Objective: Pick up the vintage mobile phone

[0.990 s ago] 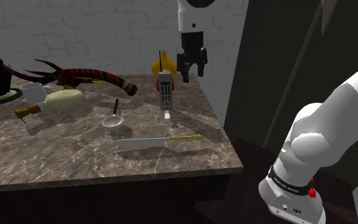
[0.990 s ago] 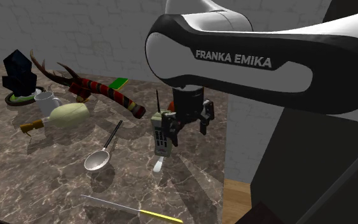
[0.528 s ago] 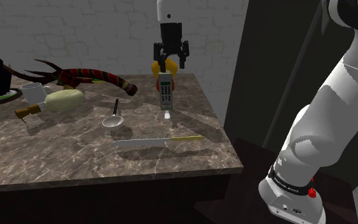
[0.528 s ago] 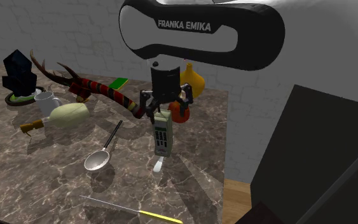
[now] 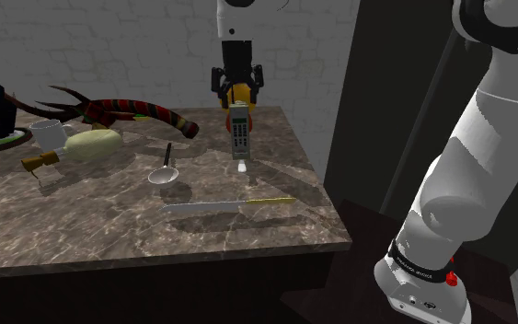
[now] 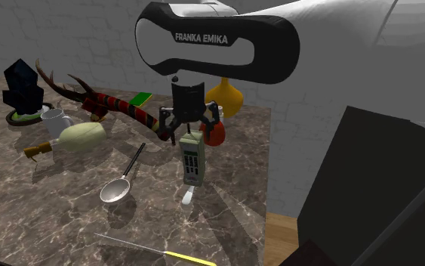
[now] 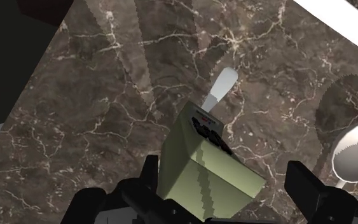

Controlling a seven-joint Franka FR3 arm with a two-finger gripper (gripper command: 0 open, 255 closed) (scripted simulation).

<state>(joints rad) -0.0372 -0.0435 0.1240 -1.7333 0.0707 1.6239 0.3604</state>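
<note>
the fingers (image 7: 306, 186) of the all-black two-finger gripper (image 7: 225, 172) are standing apart, gripping nothing, and are straddling the top of the olive-green boxy vintage mobile phone with a dark keypad (image 7: 199, 168). in the wrist view one finger is sitting just beside the phone's edge while the other is hanging clearly apart from it, so the gripper is looking off-centre over the handset.

in the shoulder view the phone (image 5: 238, 129) is standing upright toward the far right of the dark marbled stone counter (image 5: 82, 221), resting on a small white flap (image 5: 242, 167) lying flat at its foot. the gripper (image 5: 237, 87) is hovering right over its top, where a thin antenna is rising. in the second exterior view the gripper (image 6: 190, 128) is just above the phone (image 6: 193, 160).

just behind the phone a yellow-orange vase (image 6: 224, 94) is standing, and a shiny metal spoon (image 5: 164, 173) is lying to the left, apart from it.

the main risk, as i am judging it: the phone is balancing upright on a narrow base, so an uneven closing could be pushing it over before both fingers meet it. descending carelessly could also be catching the antenna, or knocking the phone back into the vase.
</note>
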